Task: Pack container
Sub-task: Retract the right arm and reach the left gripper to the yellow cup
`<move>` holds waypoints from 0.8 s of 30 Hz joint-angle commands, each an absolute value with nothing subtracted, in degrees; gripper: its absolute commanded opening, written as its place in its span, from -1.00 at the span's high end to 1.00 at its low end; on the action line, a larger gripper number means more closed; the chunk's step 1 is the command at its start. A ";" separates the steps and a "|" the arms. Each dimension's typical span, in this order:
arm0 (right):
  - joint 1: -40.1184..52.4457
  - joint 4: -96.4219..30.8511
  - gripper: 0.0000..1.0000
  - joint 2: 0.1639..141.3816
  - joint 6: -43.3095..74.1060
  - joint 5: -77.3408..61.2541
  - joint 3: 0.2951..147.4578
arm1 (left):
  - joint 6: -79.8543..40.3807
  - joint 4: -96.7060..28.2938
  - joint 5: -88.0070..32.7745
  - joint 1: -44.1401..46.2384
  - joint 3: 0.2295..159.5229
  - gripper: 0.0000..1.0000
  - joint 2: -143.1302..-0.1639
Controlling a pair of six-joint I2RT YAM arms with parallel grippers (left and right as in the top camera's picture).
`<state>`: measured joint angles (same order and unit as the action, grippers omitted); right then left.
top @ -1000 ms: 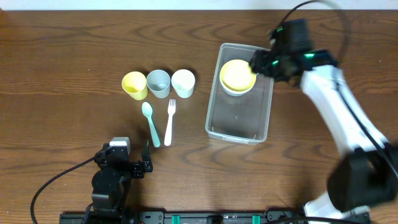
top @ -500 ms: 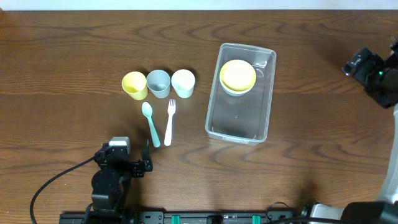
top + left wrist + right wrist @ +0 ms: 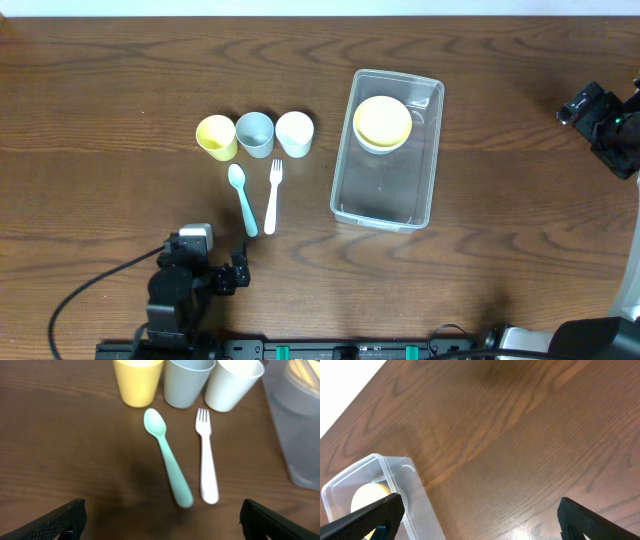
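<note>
The clear rectangular container (image 3: 385, 190) lies right of centre with stacked bowls, yellow on top (image 3: 382, 121), in its far end; it also shows in the right wrist view (image 3: 415, 505) and at the edge of the left wrist view (image 3: 300, 435). A yellow cup (image 3: 216, 137), a grey-blue cup (image 3: 254, 133) and a white cup (image 3: 294, 132) stand in a row left of it. A mint spoon (image 3: 241, 198) and a white fork (image 3: 272, 195) lie in front of the cups. My left gripper (image 3: 160, 522) is open, just short of the spoon's handle. My right gripper (image 3: 477, 517) is open and empty, far right of the container.
The table is dark wood. Its far edge shows along the top of the overhead view (image 3: 300, 8). My left arm (image 3: 185, 290) sits near the front edge and my right arm (image 3: 610, 125) at the right edge.
My right gripper left the bowl in the container and swung away to the far right. My left arm shifted slightly towards the front.
</note>
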<state>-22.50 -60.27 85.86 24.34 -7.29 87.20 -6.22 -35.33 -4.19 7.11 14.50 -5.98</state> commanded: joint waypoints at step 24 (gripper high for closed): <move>-22.85 -60.25 -0.98 85.56 24.14 -7.29 87.20 | -8.27 -50.68 0.43 -3.01 79.20 -0.96 -93.91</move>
